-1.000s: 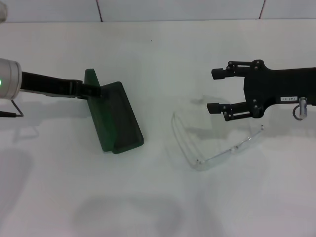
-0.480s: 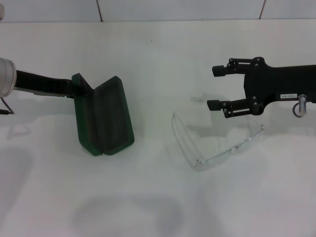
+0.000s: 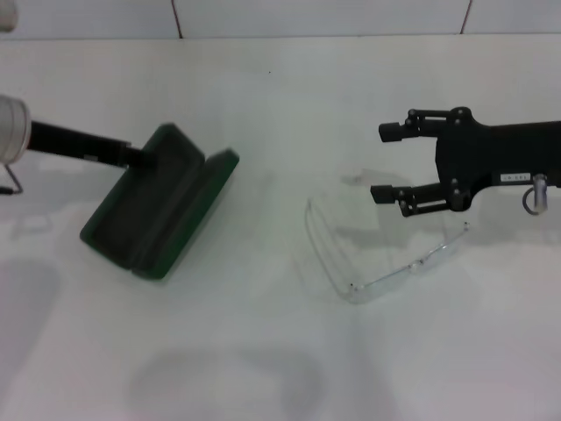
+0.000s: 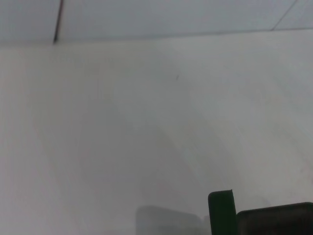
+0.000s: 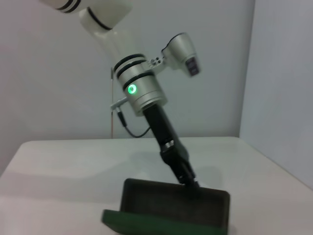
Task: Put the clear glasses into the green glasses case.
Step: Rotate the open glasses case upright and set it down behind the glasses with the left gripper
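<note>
The green glasses case [image 3: 158,215] lies open on the white table at the left, with its dark lining facing up. My left gripper [image 3: 145,158] meets the case's far rim and pinches it. The right wrist view shows that same left gripper [image 5: 191,185] on the back wall of the case [image 5: 171,205]. In the left wrist view only a green edge and part of the dark lining of the case [image 4: 221,213] show. The clear glasses [image 3: 412,263] lie unfolded on the table at the right. My right gripper [image 3: 379,162] hovers open just behind them, holding nothing.
The white table [image 3: 263,351] runs back to a tiled wall. Bare tabletop separates the case from the glasses. Nothing else stands on the table.
The case went from lying half open to lying spread open and turned toward the left. The left arm swung back with it. The right gripper hardly moved.
</note>
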Controlling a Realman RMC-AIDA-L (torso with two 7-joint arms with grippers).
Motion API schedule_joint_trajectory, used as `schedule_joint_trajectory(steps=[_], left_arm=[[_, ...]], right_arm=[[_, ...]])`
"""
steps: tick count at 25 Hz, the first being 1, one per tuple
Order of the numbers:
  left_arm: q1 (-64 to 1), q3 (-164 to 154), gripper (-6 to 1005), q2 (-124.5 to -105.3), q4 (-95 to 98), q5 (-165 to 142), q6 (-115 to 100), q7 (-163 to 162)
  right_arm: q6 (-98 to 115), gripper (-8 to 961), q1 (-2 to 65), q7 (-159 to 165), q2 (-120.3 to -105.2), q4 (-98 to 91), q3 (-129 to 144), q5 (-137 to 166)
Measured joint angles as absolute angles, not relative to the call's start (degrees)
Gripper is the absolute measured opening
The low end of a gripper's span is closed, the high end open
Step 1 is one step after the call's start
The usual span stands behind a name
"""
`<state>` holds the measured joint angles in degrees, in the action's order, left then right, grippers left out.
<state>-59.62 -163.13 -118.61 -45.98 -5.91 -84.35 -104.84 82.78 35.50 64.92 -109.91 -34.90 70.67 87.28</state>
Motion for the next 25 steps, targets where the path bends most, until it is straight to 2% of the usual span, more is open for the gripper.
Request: schedule_joint_trajectory(steps=[5, 12, 15, 18, 25], left_arm=[[-60.8, -163.1, 194, -118.43, -46.4, -0.9, -83.5, -95.3], [-63.9, -163.1, 193, -119.24, -45.0, 7.9, -78.8, -74.7], [-66.5, -163.1, 193, -119.27, -40.2, 6.3, -72.6, -67.9], [-69.8, -163.1, 193, -119.23, -35.3, 1.7, -68.3, -62.8], [-76.4, -163.1, 192, -119.64, -27.2, -13.2, -64.7, -59.8]], right_arm=[[85.7, 829, 33.7, 63.4, -110.07, -36.0, 71.2, 87.7], [89.5, 830, 31.0, 59.4, -111.60, -36.2, 71.2, 88.5], [89.7, 830, 30.1, 57.3, -113.28, -35.9, 71.3, 89.5], [89.7, 830, 29.5, 56.4, -114.26, -35.9, 71.3, 90.3], [89.5, 830, 28.6, 56.0, -114.69, -35.6, 70.9, 90.5]])
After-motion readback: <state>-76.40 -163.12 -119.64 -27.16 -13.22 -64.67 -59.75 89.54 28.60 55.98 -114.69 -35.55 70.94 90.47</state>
